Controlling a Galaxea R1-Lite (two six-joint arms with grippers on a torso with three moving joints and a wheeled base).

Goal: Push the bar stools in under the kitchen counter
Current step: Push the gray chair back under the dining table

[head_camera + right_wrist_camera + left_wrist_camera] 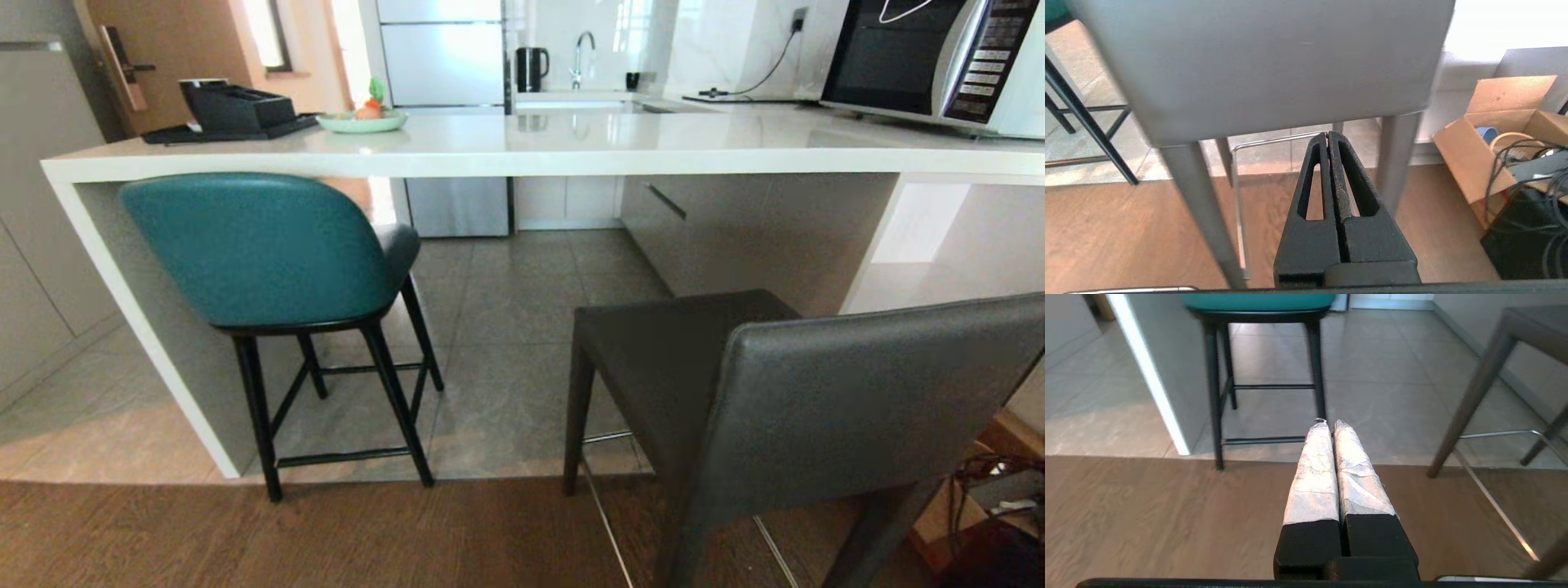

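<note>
- Head view: a long white counter [522, 151] is stretching across the room, with a white end panel [147, 327] dropping to the floor on the left.
- The teal stool [261, 253] is standing just beside that end panel, its seat tucked under the counter's edge and its rear black legs resting on the line where grey tile meets wood flooring.
- The grey stool [775, 392] is sitting to the right and nearer the camera, out from under the counter, its square back facing the viewer.
- On the counter, a black tray [233, 114], a green plate [362, 121] and a microwave [931, 61] are resting; neither arm is showing in this view.
- Left wrist view only: the left gripper [1326, 422], its jaws pressed together and wrapped in pale tape, is hanging above the wood floor, pointing toward the teal stool's legs and well apart from them.
- Right wrist view only: the right gripper [1327, 134], black jaws closed on nothing, is sitting low behind the grey stool's back, tips level with its metal footrest [1278, 141].
- That view is showing an open cardboard box [1494, 134] and tangled cables [1535, 163] off to the side.
</note>
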